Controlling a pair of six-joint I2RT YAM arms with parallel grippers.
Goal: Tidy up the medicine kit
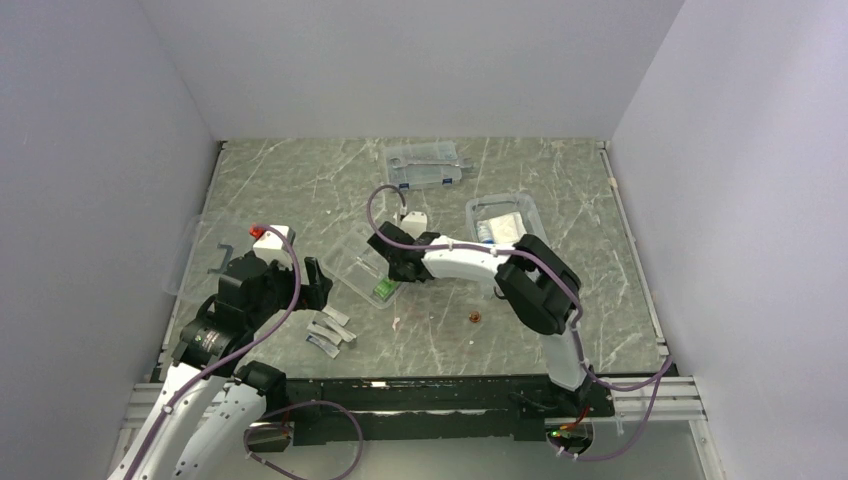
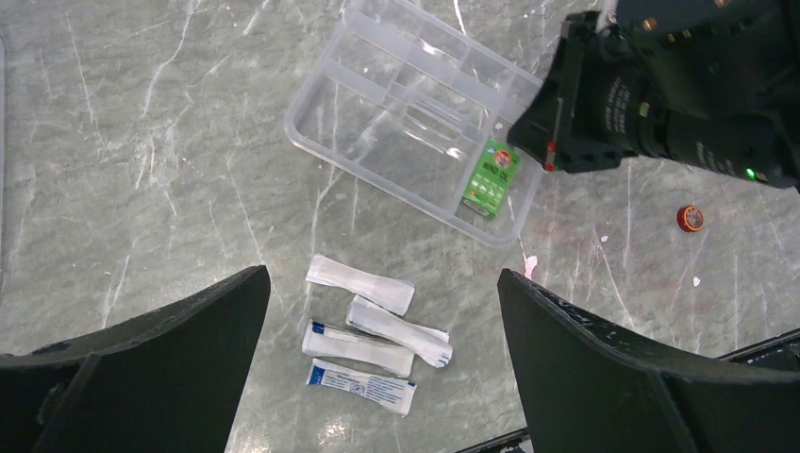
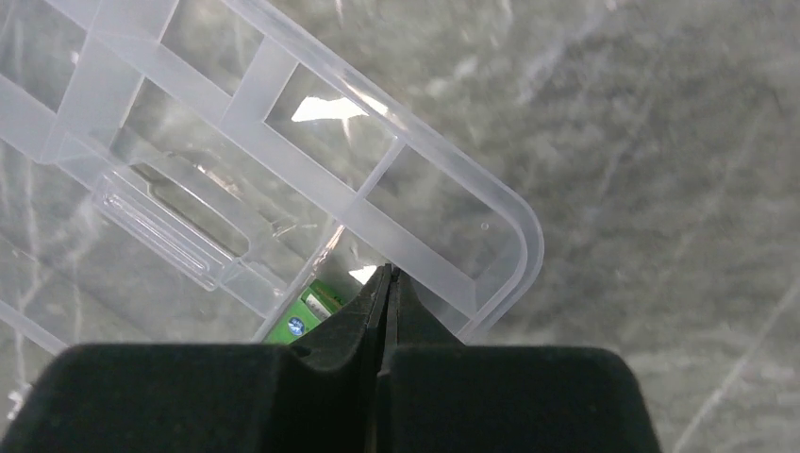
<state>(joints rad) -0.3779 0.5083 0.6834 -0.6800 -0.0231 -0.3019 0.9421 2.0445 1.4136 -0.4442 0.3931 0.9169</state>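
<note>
While the right gripper (image 3: 387,276) is pinched closed on nothing just over the green packet (image 2: 491,177) in a corner slot of the divided tray (image 2: 396,186), the left gripper (image 2: 382,280) hangs wide open and empty above four white packets (image 2: 358,280) nearby.

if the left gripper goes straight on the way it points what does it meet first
Probably the divided tray, beyond the white packets framed by the open left gripper; nothing shows in between, though depth is unclear.

The left arm (image 1: 240,295) and right arm (image 1: 470,262) have white links and bulky black joints. A purple cable (image 1: 369,215) loops along each. The fingers (image 2: 141,377) are matte black wedges.
</note>
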